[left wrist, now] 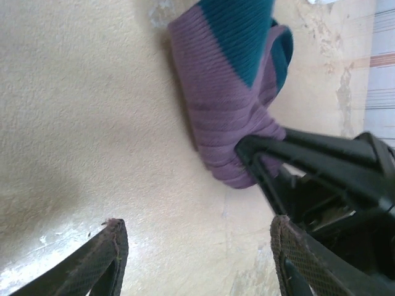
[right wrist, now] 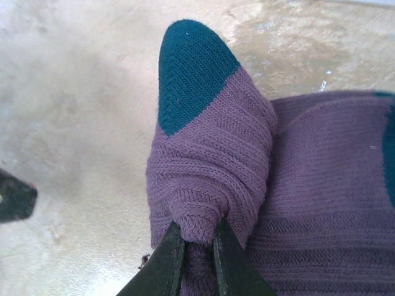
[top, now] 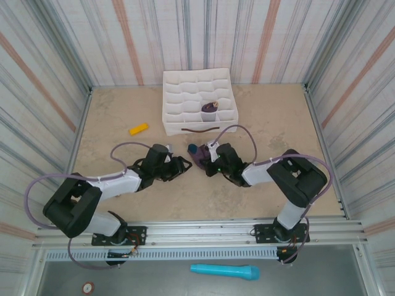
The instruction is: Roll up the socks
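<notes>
The purple socks lie bunched on the table in front of the white organiser, one dark teal toe poking up. In the right wrist view the purple fabric is rolled into a thick fold and my right gripper is shut on that fold. My right gripper reaches the bundle from the right. The left wrist view shows the same socks with the right gripper's black finger pressed into them. My left gripper stands open over bare table, just short of the bundle; it sits left of the socks.
A white divided organiser stands at the back middle with a dark rolled item in one cell. A small yellow-orange marker-like object lies left of it. Striped walls close in the table on three sides.
</notes>
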Action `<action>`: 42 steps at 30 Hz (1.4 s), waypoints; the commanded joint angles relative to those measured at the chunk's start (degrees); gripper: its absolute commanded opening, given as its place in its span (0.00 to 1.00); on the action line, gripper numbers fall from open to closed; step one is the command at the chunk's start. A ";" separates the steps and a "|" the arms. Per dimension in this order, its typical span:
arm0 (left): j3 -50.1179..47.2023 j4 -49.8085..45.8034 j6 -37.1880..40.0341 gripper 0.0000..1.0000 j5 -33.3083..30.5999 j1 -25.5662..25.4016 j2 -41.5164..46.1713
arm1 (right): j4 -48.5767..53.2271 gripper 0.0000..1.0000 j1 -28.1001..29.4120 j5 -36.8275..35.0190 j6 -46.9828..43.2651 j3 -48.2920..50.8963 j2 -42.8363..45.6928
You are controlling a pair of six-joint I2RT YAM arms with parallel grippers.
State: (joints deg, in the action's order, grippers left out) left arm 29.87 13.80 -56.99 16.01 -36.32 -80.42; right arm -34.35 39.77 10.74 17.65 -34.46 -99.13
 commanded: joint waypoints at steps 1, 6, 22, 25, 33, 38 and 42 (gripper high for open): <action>-0.23 1.28 0.92 0.63 0.58 0.28 -2.63 | 11.85 0.00 -4.79 13.61 6.79 1.75 -6.95; 1.16 2.72 1.05 0.62 1.03 0.28 -5.52 | 12.49 0.00 -10.21 21.68 11.91 -0.53 -12.08; 9.66 6.06 3.85 0.63 -6.19 0.10 -13.75 | 29.51 0.00 -15.76 24.22 18.80 -9.02 -18.90; 10.60 8.88 3.00 0.62 -7.20 -0.02 -16.12 | 29.72 0.00 -15.86 24.07 19.18 -8.89 -18.58; 11.37 17.30 -0.11 0.59 -9.24 -0.90 -22.07 | 29.58 0.00 -15.84 24.48 19.18 -8.61 -18.16; 12.10 19.56 -2.19 0.55 -9.24 -1.04 -25.11 | 29.51 0.00 -15.86 24.59 19.35 -8.61 -17.47; 12.30 19.00 -2.93 0.42 -9.10 -1.04 -25.75 | 28.38 0.00 -15.83 24.52 19.37 -7.78 -15.81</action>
State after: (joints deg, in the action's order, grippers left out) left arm 41.60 33.91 -58.81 8.84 -37.23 -104.81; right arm -22.87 23.86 44.18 35.59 -47.27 -111.42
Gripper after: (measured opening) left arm 0.444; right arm 0.116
